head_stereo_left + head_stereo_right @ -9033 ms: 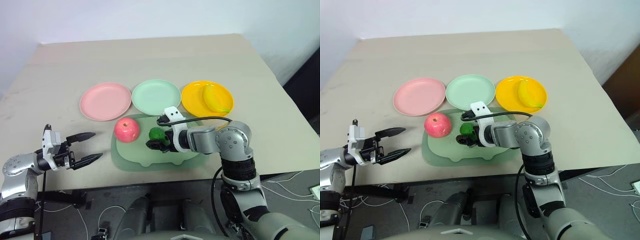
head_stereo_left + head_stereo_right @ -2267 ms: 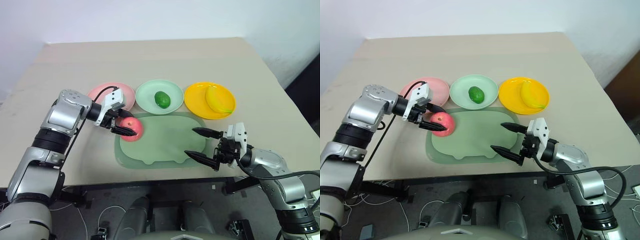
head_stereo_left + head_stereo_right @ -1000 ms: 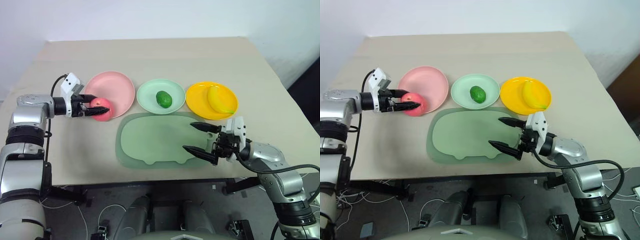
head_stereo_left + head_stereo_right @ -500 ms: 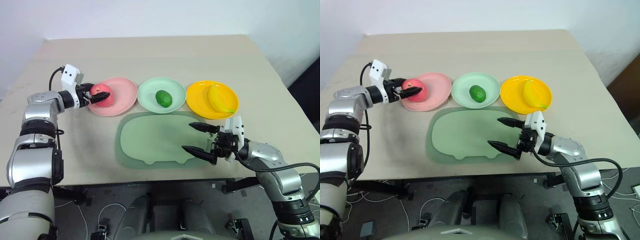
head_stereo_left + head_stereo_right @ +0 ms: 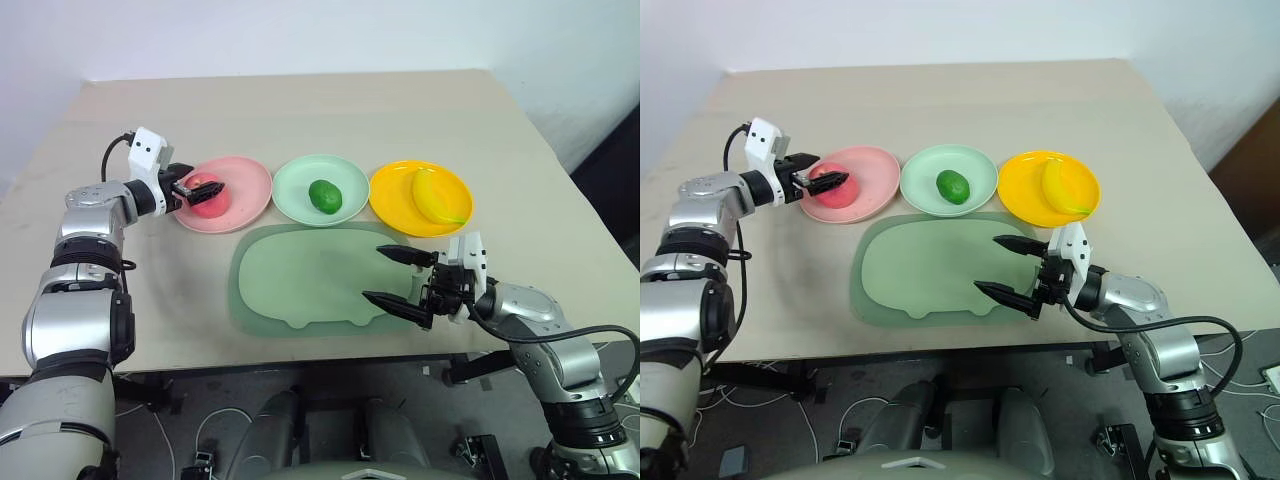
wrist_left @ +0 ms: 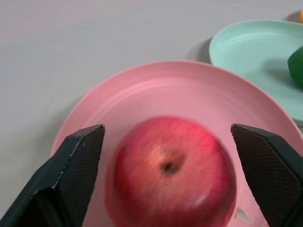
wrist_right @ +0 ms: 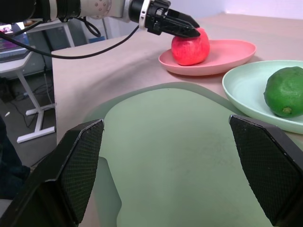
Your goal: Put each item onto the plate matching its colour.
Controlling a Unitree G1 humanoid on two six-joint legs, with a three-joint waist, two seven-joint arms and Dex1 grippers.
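Note:
The red-pink apple [image 5: 203, 195] rests on the pink plate [image 5: 248, 186], between the fingers of my left gripper [image 5: 213, 193]. The wrist view shows the apple [image 6: 170, 175] with a thin gap to each finger, so the gripper is open around it. The small dark green fruit [image 5: 323, 196] lies on the mint green plate [image 5: 295, 190]. On the yellow-orange plate [image 5: 392, 203] lies the banana [image 5: 436, 197]. My right gripper [image 5: 373, 273] hangs open and empty over the right end of the sage-green mat [image 5: 300, 280].
The three plates stand in a row across the middle of the beige table [image 5: 300, 110], with the mat just in front of them. The table's far half and its left and right sides are bare. The near edge runs just in front of the mat.
My left gripper carried the apple from the mat's left end onto the pink plate and set it down. Its fingers now stand slightly apart from the fruit. The right arm has set the green fruit on the mint green plate and moved away.

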